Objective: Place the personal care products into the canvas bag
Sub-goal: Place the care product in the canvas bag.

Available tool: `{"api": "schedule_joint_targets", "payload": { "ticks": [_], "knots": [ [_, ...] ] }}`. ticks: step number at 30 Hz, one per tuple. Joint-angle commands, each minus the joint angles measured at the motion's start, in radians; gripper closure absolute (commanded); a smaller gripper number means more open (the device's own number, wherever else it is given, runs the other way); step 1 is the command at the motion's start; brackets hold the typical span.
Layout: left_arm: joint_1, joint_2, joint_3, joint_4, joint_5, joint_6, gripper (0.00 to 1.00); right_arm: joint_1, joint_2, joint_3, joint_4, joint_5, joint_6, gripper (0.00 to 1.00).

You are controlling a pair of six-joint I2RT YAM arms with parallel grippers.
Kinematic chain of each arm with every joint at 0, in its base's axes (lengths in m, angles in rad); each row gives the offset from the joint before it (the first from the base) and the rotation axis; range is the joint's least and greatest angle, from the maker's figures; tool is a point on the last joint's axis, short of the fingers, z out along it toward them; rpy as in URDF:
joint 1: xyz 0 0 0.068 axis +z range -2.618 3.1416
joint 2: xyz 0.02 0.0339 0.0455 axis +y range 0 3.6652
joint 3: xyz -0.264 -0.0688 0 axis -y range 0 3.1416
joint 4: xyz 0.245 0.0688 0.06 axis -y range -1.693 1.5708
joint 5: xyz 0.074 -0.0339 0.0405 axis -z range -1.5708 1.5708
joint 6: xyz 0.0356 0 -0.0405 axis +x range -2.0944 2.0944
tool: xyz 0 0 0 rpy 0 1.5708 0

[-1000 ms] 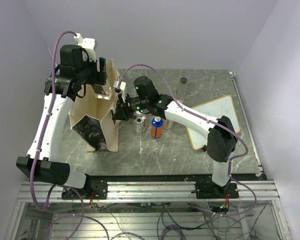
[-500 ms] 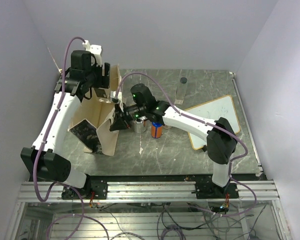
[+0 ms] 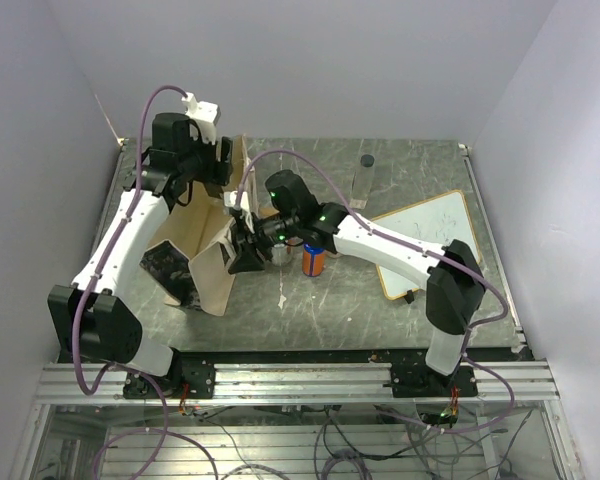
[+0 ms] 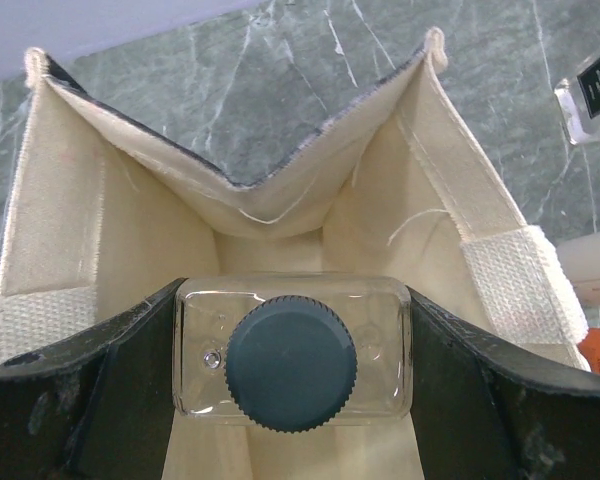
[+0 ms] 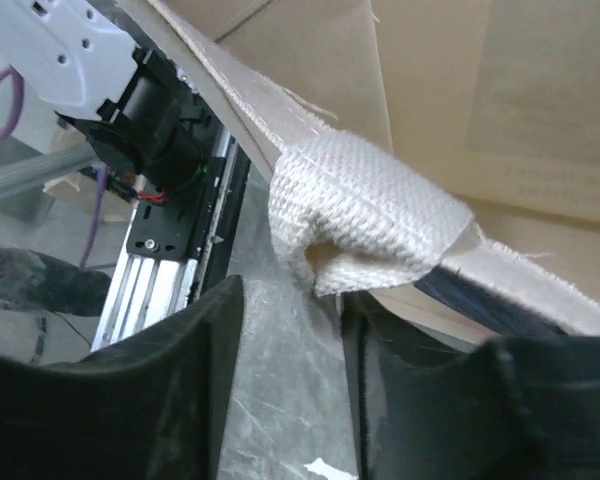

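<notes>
Left hand [image 4: 292,300] clamped on a clear bottle [image 4: 292,362] over the open canvas bag [image 4: 110,230]. Right hand [image 5: 290,330] at its rim, grip impossible to tell; a sagging rim could deflect the bottle

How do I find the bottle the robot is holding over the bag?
Find the big beige canvas bag, open on the marble table. Just above its mouth the left gripper pinches a clear square bottle with a dark round cap. It is the only bottle held in the air.
</notes>
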Motion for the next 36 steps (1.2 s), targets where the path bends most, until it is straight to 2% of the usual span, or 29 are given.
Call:
{"api": "schedule_joint_targets", "payload": {
  "ticks": [1, 2, 3, 5, 12, 20, 25, 36],
  "knots": [
    [-0.005, -0.026, 0.022, 0.228, 0.075, 0.049, 0.93, 0.005, -0.065, 0.035, -0.117, 0.081, -0.113, 0.47],
    [-0.005, -0.019, 0.020, 0.233, 0.073, 0.054, 0.93, 0.001, -0.073, 0.041, -0.134, 0.095, -0.126, 0.39],
    [-0.005, -0.013, 0.017, 0.239, 0.075, 0.056, 0.93, -0.003, -0.082, 0.048, -0.148, 0.107, -0.141, 0.35],
    [-0.005, -0.004, 0.006, 0.262, 0.083, 0.058, 0.93, -0.016, -0.100, 0.062, -0.172, 0.128, -0.157, 0.33],
    [-0.005, 0.024, -0.014, 0.307, 0.088, 0.059, 0.93, -0.132, -0.140, 0.109, -0.182, 0.131, -0.150, 0.33],
    [-0.005, 0.022, -0.054, 0.346, 0.099, 0.047, 0.93, -0.242, -0.100, 0.165, -0.152, 0.148, -0.166, 0.33],
    [-0.004, 0.012, -0.072, 0.346, 0.092, 0.039, 0.93, -0.251, -0.041, 0.196, -0.109, 0.148, -0.198, 0.34],
    [0.002, 0.000, -0.104, 0.406, 0.096, 0.062, 0.93, -0.268, 0.131, 0.306, -0.037, 0.113, -0.149, 0.35]
  ]
}}
